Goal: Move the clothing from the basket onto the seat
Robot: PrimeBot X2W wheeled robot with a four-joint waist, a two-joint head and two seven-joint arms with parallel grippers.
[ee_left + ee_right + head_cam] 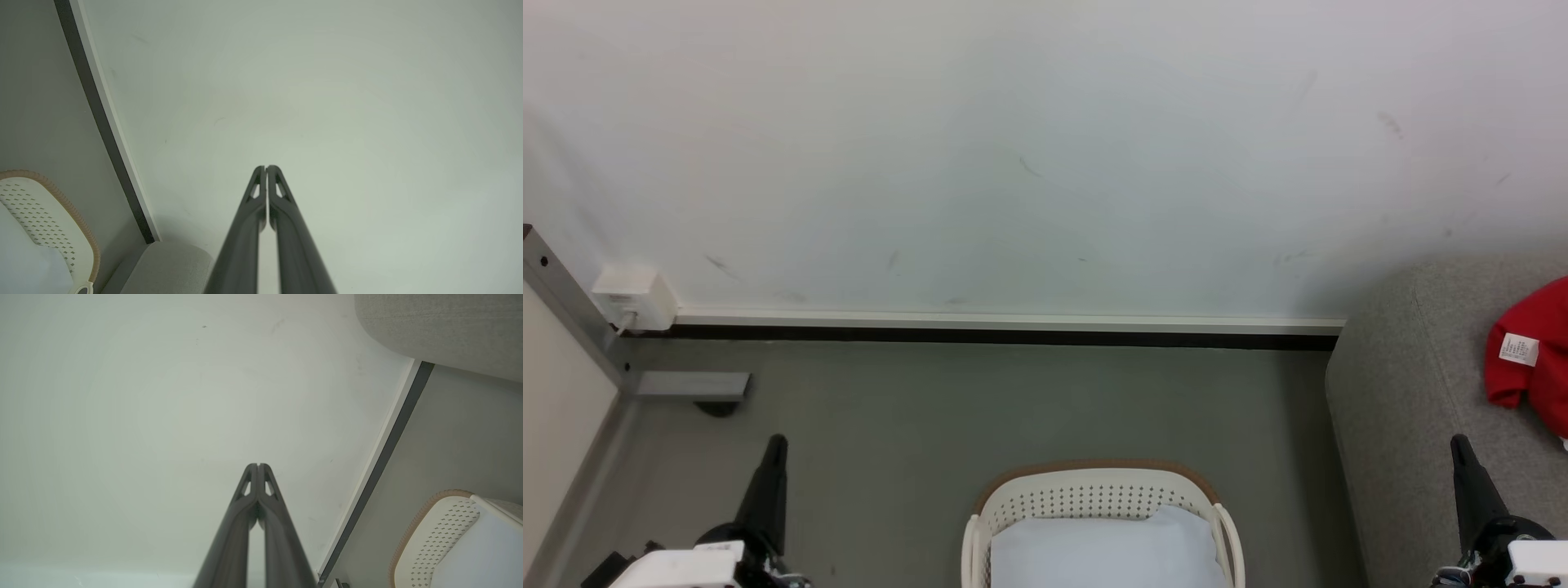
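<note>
While the basket (1094,492) at the bottom centre of the head view holds a pale bluish-white cloth (1107,551), we find the red jersey (1535,367) lying on the grey sofa (1405,384) at the right edge, its white tag (1518,349) facing us. Between the basket's brown rim, the sofa's rounded side and the dark baseboard (1005,335) we see bare grey floor (1013,408). The left gripper (777,445) at lower left and the right gripper (1459,445) at lower right both point up the frame, fingers pressed together on nothing, each well apart from the basket.
</note>
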